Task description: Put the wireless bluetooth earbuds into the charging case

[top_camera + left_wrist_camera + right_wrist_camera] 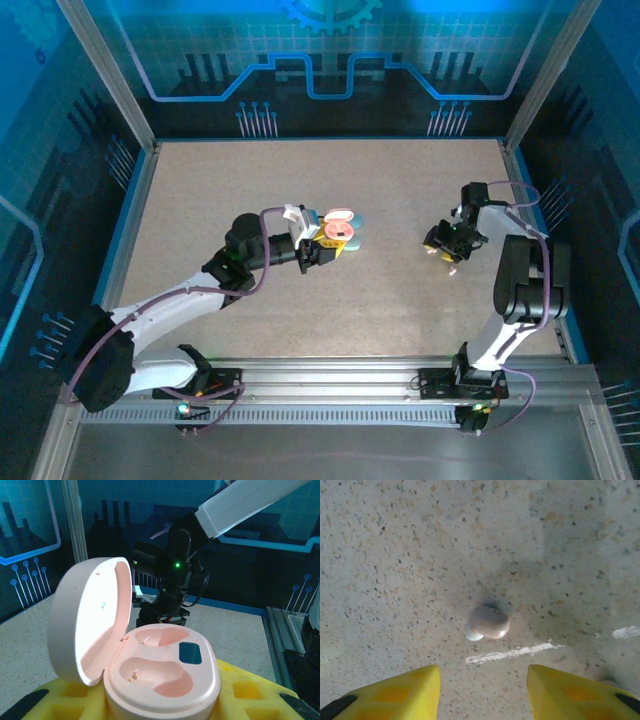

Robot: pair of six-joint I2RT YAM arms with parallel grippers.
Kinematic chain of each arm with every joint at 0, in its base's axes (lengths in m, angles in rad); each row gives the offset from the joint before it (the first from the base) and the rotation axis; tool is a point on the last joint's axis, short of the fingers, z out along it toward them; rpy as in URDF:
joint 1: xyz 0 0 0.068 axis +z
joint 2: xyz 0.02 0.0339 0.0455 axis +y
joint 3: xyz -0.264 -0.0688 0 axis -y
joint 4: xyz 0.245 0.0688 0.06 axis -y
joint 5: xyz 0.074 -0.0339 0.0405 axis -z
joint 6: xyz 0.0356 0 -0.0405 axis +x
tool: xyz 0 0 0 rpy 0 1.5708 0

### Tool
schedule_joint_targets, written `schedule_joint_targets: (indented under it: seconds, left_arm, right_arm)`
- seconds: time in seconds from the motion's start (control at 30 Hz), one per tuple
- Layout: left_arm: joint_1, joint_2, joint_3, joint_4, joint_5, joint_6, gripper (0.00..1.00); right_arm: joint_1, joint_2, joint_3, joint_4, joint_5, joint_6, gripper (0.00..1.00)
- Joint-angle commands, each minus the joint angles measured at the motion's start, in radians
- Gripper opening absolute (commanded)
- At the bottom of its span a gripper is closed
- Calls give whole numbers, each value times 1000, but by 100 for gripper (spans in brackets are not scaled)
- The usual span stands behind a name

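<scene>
The pink oval charging case [165, 680] sits between my left gripper's [160, 702] yellow fingers [250, 692], which are shut on its base. Its lid [90, 620] stands open to the left, and both moulded wells are empty. From above, the case [339, 222] is held near the table's middle. Two small pale earbuds lie on the speckled table. My right gripper [484, 690] hovers just short of one. Its yellow fingers [395, 692] are spread open, with nothing between them. From above, the right gripper [445, 245] points down at the table's right side.
A white scratch [512, 652] marks the table just in front of one earbud. A pale teal piece [357, 238] lies right beside the held case. The right arm [170, 580] looms beyond the case. Metal frame rails [130, 190] border the table.
</scene>
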Motion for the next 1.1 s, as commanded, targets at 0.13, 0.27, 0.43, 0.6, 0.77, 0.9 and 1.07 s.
schedule_joint_targets:
  seconds: [0.13, 0.27, 0.43, 0.6, 0.77, 0.9, 1.07]
  left_arm:
    - [-7, -23, 2, 10, -7, 13, 32]
    - [-7, -25, 5, 5, -5, 14, 32]
    - [-6, -32, 2, -4, -9, 18, 32]
    - [-6, -32, 3, -5, -7, 19, 32]
    - [-7, -36, 3, -6, -6, 17, 32]
    - [-7, -38, 2, -5, -5, 16, 32]
    - [-7, -39, -2, -6, -6, 16, 32]
  right_arm:
    - [14, 55, 63, 16, -7, 25, 50]
    - [19, 67, 74, 12, -11, 33, 50]
    - [25, 63, 61, 12, 3, 44, 51]
    - [31, 70, 52, 20, 13, 52, 51]
    - [34, 84, 59, 18, 12, 48, 51]
    - [36, 95, 67, 15, 14, 47, 51]
    - [39, 117, 82, 19, 16, 37, 50]
